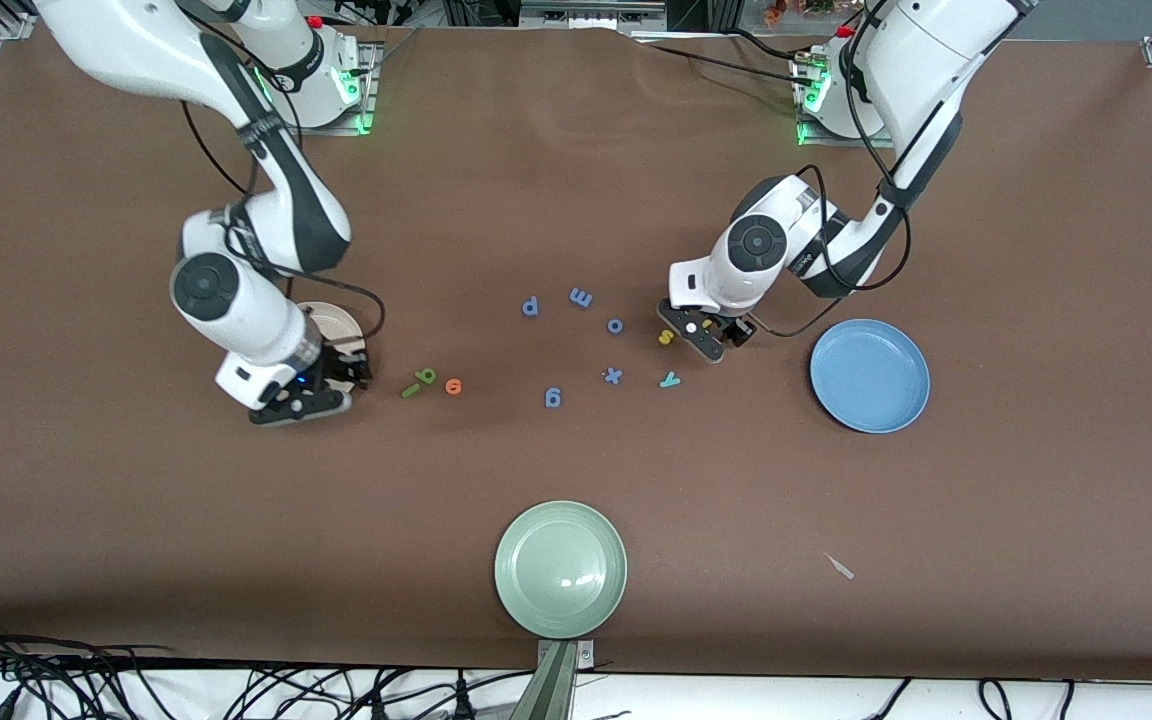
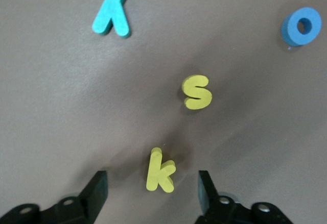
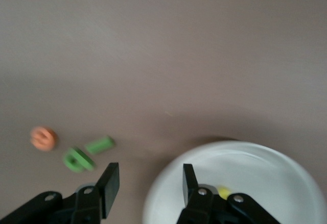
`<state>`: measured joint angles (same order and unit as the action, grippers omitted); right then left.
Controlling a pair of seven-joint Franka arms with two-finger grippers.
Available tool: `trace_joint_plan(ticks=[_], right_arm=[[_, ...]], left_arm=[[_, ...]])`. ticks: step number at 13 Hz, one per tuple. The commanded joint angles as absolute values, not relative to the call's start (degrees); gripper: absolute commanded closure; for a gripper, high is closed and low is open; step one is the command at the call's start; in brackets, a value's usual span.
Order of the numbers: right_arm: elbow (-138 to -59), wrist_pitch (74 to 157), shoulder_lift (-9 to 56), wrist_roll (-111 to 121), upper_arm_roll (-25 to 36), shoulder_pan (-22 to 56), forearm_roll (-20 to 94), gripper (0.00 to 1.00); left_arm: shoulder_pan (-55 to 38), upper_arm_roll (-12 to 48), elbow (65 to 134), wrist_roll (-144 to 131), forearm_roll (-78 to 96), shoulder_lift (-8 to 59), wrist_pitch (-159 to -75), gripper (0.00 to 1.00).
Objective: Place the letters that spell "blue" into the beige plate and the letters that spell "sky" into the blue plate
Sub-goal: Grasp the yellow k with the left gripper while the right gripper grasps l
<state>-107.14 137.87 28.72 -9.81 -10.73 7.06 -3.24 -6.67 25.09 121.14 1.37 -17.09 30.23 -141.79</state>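
Yellow k (image 2: 161,170) lies flat on the brown counter (image 1: 576,150), between the parted fingers of the left end effector (image 2: 152,189), which holds nothing. Yellow s (image 2: 197,92) and teal y (image 2: 111,9) lie nearby, the blue plate (image 1: 870,375) just beside them. The right end effector (image 3: 150,183), open and empty, hovers at the beige plate's (image 3: 265,178) rim; green b (image 3: 77,159), l (image 3: 99,145) and orange e (image 3: 44,138) lie near.

Foam letters and three plates spread over the table

The beige plate (image 3: 265,173) holds a bit of yellow (image 3: 224,192); the green b (image 1: 425,376), dark green l (image 1: 410,391) and orange e (image 1: 453,386) lie flat just beside one another near it. The yellow k (image 2: 160,171) and yellow s (image 2: 197,92) lie close together, the teal y (image 1: 670,380) nearer the camera, all apart from the empty blue plate (image 1: 870,375) toward the left arm's end.
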Motion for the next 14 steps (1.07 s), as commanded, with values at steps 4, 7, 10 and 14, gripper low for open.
trace_joint_plan(ticks=[4,7,10,14], right_arm=[[-100.5,142.2,38.6,-25.9,-9.5,12.6,-2.2,0.41],[-101.4,142.8,38.7,-27.0,-9.1,12.7,-2.5,0.41],[-103.6,144.0,38.7,-28.9,-9.1,13.0,-2.6,0.41],[-105.0,144.2,38.4,-29.0,-9.2,13.0,-2.4,0.45]], left_arm=[[-6.6,25.0,121.6,0.3,-24.1,30.6,-144.8,0.69],[-6.4,25.0,121.6,0.4,-24.1,30.2,-144.8,0.94],[-5.6,24.9,121.3,0.9,-24.1,26.1,-142.4,0.96],[0.9,25.0,115.3,11.3,-24.1,22.8,-133.5,0.96]])
